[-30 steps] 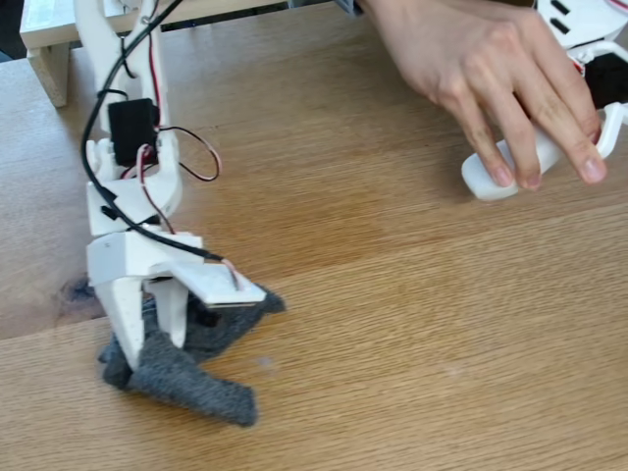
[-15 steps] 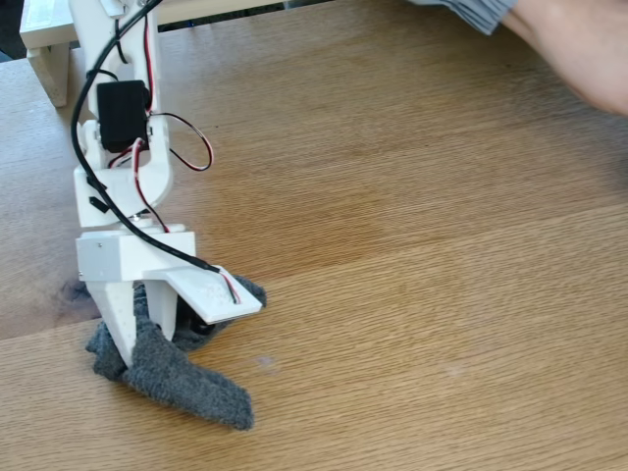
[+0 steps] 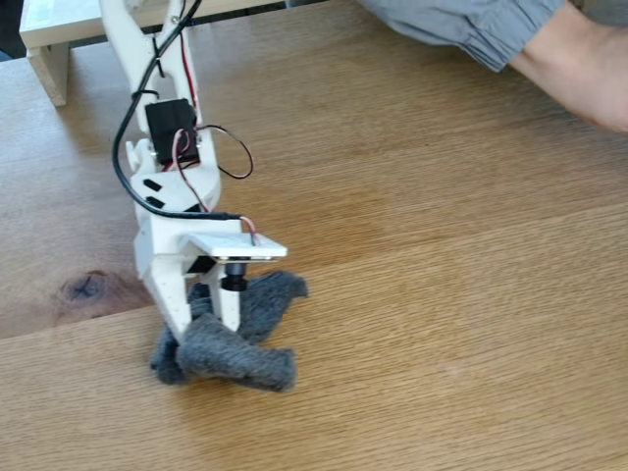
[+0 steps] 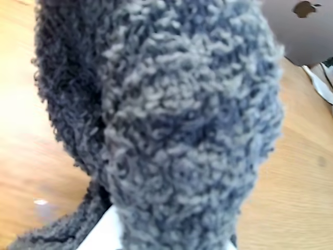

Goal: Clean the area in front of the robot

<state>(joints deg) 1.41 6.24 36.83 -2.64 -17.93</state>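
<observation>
The white arm (image 3: 162, 147) leans down over the oak desk (image 3: 442, 294), black servo and red-and-black wires strung along it. Its claw (image 3: 204, 329) points straight down — the two white fingers (image 3: 177, 299) stand close together, pinched on a fuzzy dark grey cloth (image 3: 240, 358) that is pressed against the wood. The cloth bunches around the fingertips; one flap spreads toward the right behind the claw, another lies rolled in front of it.

In the wrist view the same grey cloth (image 4: 182, 120) sits right up against the lens, woolly and looped, with a sliver of white finger (image 4: 104, 234) below it and bare wood either side.

A dark knot (image 3: 86, 287) marks the desk just left of the claw. At the top left stands a white wooden shelf (image 3: 49, 39). Top right, well apart from the arm, a person's forearm (image 3: 579, 69) in a grey sleeve (image 3: 461, 20) reaches over the desk's far edge.
</observation>
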